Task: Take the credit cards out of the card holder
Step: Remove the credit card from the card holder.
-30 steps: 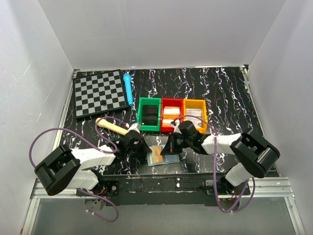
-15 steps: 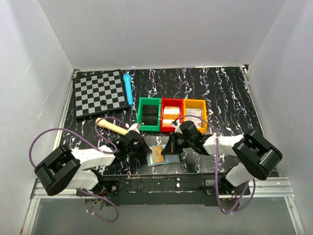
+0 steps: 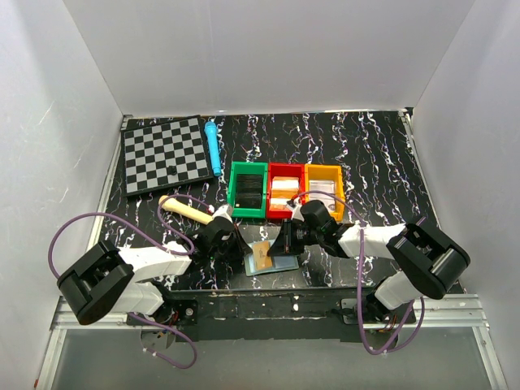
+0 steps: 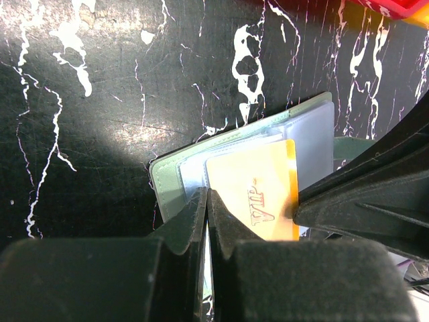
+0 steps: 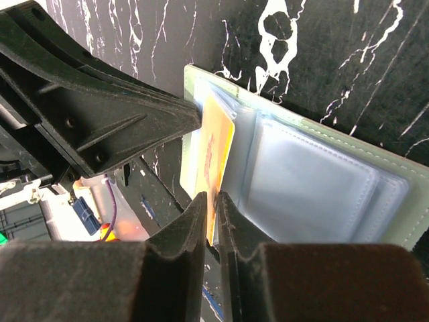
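The orange card (image 4: 258, 194) reads "VIP".

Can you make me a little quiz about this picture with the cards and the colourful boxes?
1. True or false: the card holder lies open on the table.
2. Pick one: what colour is the middle bin in the row of three? A green, B red, C orange.
3. Fill the gap: the letters on the orange card spell ___.

Key: 1 true. 2 B. 3 VIP.
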Robot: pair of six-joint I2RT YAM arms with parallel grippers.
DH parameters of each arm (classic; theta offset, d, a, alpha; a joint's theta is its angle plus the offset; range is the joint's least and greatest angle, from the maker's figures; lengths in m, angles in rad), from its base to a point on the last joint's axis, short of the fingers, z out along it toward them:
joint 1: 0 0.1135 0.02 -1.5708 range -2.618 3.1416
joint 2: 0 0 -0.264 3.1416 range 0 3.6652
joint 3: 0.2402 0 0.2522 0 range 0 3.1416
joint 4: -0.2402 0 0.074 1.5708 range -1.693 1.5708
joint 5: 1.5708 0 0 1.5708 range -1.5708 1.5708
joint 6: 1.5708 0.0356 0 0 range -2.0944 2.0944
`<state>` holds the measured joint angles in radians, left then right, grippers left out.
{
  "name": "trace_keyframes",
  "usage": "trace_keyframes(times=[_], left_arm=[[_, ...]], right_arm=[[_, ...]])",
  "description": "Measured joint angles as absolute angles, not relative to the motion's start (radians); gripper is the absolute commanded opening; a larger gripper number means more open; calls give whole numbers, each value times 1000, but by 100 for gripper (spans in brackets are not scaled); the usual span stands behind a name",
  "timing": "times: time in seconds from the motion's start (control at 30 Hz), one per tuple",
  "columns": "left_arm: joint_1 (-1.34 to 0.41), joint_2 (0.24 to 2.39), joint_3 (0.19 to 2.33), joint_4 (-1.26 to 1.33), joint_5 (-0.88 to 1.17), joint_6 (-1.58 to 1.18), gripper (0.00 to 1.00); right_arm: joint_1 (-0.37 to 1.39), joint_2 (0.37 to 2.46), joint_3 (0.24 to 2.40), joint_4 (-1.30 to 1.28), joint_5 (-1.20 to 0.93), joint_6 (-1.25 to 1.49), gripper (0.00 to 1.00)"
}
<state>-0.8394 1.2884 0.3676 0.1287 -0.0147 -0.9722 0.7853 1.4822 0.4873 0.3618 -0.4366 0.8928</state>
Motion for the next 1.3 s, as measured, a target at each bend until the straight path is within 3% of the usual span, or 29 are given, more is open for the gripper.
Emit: trace_keyframes(times=[0.4, 0.7, 1.3], left_arm=[[-839, 1301, 368, 150, -10, -971, 0], [-839, 1305, 367, 159, -10, -970, 0], [-835, 1308, 352, 194, -1, -972, 0]], right_arm=[[783, 1501, 477, 457, -491, 939, 26], [778, 1533, 477, 472, -512, 949, 36], [778, 1571, 481, 467, -526, 964, 38]])
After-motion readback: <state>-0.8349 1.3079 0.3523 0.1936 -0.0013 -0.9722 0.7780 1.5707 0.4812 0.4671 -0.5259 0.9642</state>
